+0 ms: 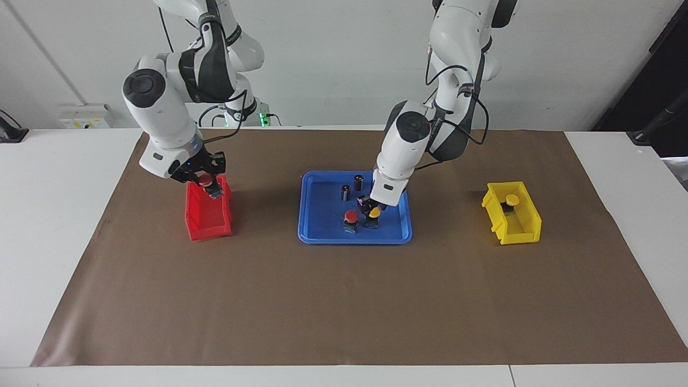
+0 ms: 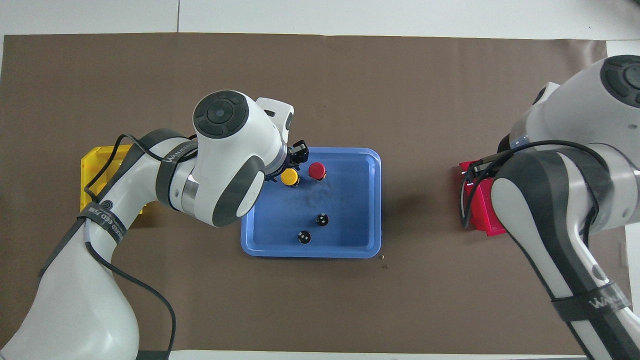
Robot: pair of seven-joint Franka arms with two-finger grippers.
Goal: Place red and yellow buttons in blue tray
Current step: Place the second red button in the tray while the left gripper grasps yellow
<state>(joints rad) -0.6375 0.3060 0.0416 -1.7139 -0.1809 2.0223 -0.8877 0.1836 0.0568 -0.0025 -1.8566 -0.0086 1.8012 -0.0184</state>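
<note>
Right gripper [image 1: 207, 184] over the red bin [image 1: 208, 217], fingers closed on a red button [image 1: 205, 181], lifted clear of the bin. Left gripper [image 1: 372, 206] in the blue tray [image 1: 312, 228], just above a yellow button [image 1: 373, 216] standing beside a second red button [image 1: 350, 221]; fingers partly open, not gripping it. Two dark cylinders [image 1: 351, 187] in tray, nearer the robots. Another yellow button [image 1: 510, 203] in the yellow bin [image 1: 513, 224].
</note>
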